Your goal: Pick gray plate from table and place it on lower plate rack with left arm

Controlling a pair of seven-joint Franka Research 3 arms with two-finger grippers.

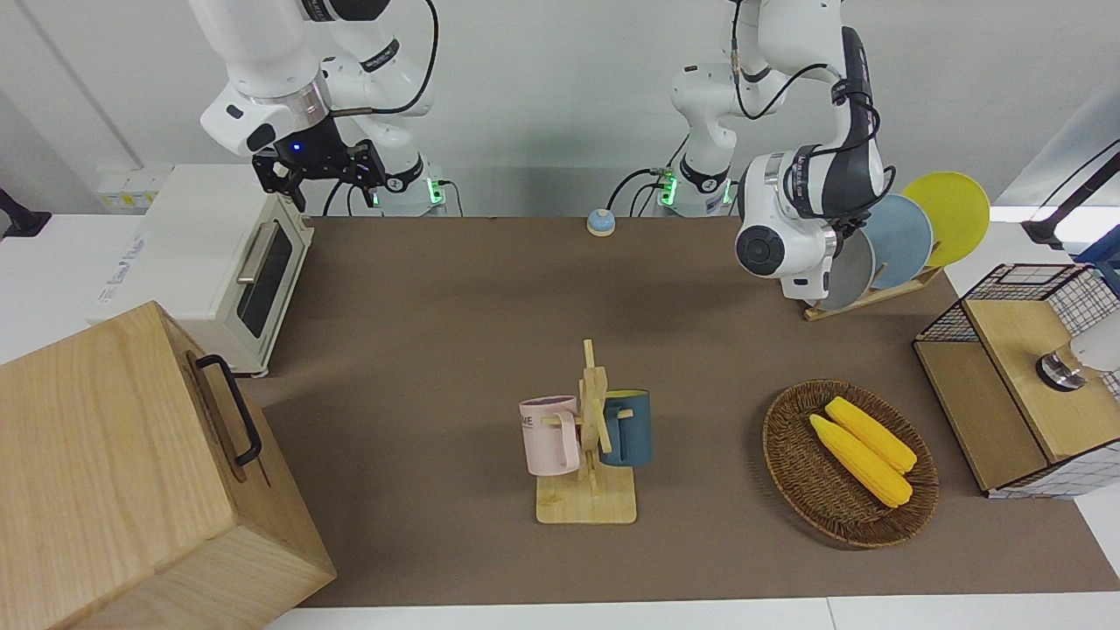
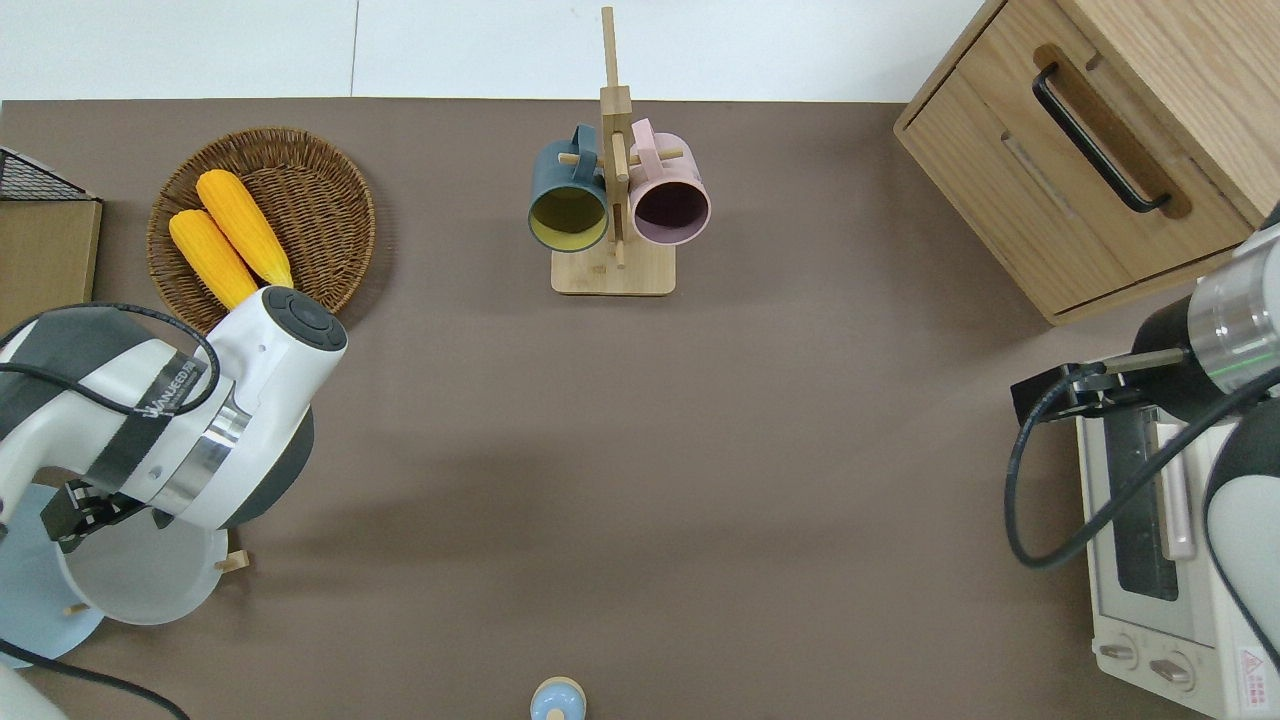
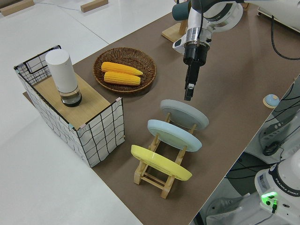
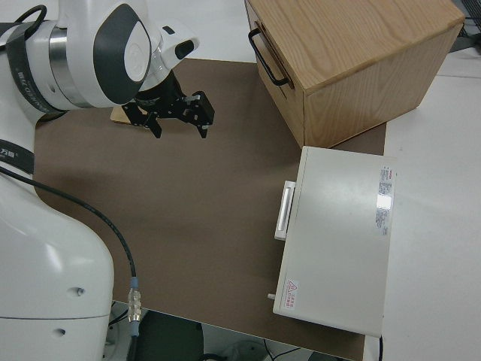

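The gray plate [image 3: 184, 114] already stands slanted in a slot of the lower plate rack [image 3: 159, 165], and the left gripper [image 3: 188, 95] hangs just above its upper rim, apart from it. In the left side view the fingers [image 3: 187, 91] point straight down, wide apart, with nothing between them.

The relation that matters is vertical: the plate lies directly below the fingertips and a little toward the rack. In the overhead view the left arm [image 2: 170, 420] covers part of the plate, so the gripper is over the plate's edge rather than beside it. The plate's face leans along the rails, in line with its neighbours.

Outward from the gripper, the light blue plate [image 3: 174, 134] sits in the next slot, then the yellow plate [image 3: 161, 162] at the rack's end. The wicker basket [image 3: 146, 77] with two corn cobs [image 3: 123, 73] lies on the other hand of the gripper from the rack.

The placing looks done; what remains, I judge, is a straight lift clear of the rim. The right gripper [image 1: 322, 171] is parked, its fingers spread, holding nothing.
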